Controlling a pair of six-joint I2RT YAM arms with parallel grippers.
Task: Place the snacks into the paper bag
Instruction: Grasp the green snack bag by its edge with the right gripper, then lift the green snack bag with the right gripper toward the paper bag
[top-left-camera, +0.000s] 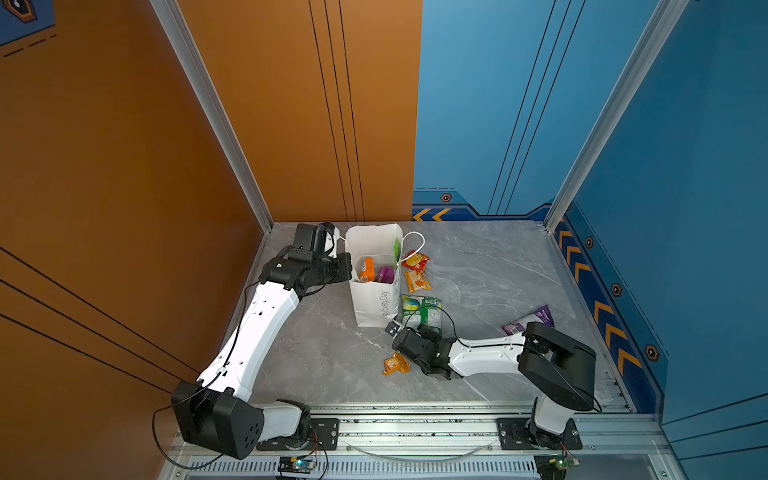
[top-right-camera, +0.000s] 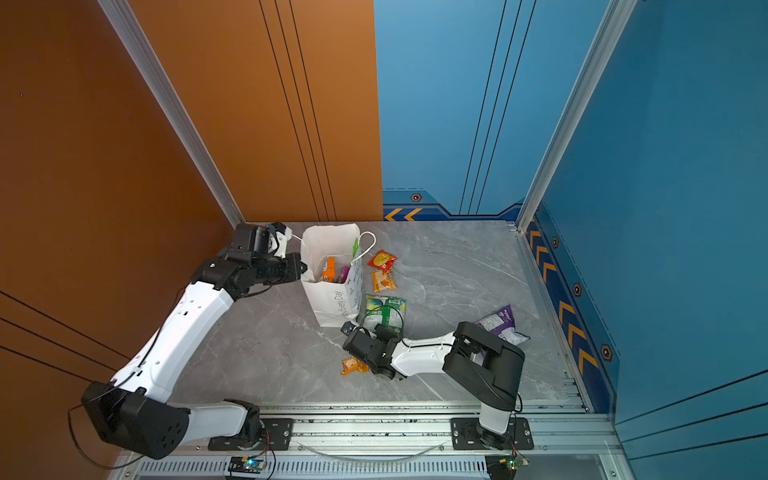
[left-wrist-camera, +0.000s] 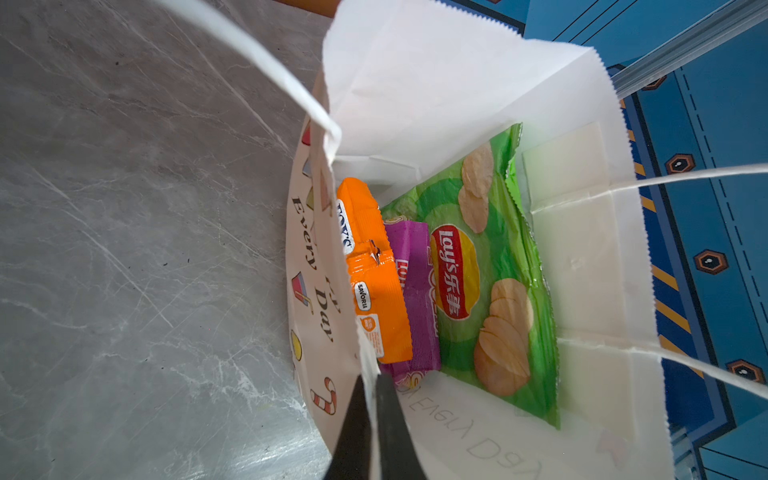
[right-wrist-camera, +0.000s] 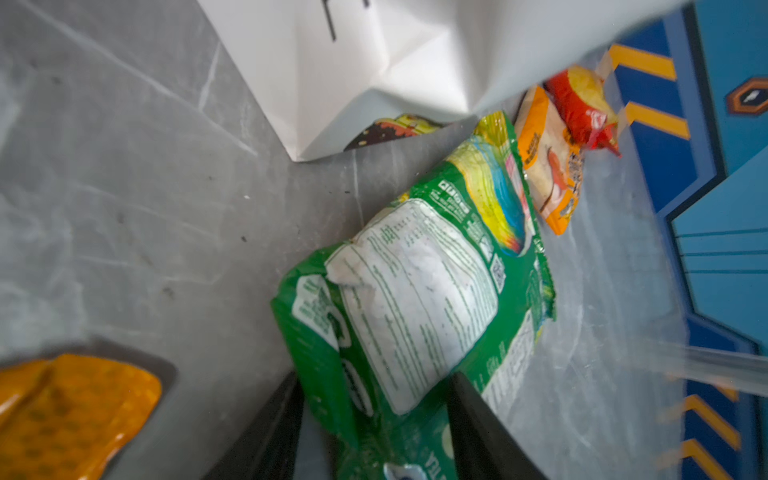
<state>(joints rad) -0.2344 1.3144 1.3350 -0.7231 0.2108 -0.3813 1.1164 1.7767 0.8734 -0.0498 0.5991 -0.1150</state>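
three shiny plastic packets (left-wrist-camera: 478, 270) sit inside the tall white paper bag (top-left-camera: 376, 307); five more (top-left-camera: 417, 280) lie on the grey marble table (top-left-camera: 498, 266). the left gripper (left-wrist-camera: 372, 386) pinches the bag's rim. the right gripper (right-wrist-camera: 374, 378) straddles the green-white bag (right-wrist-camera: 415, 291); whether it grips is unclear.

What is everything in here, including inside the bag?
paper bag: one, white, standing at the table's back
Lay's chips: one, green, inside the paper bag
Fox's packet: one, orange, inside the paper bag
purple packet: one, purple, between those two
red packet: one, red, right of the paper bag
orange-white packet: one, orange and white, beside the red packet
green-white bag: one, green and white, by the paper bag's front corner
small orange packet: one, orange, near the table's front
purple grape bag: one, purple, table's right side
table: one, grey marble, under everything
left gripper: one, black, shut on the paper bag's rim
right gripper: one, black, closing on the green-white bag
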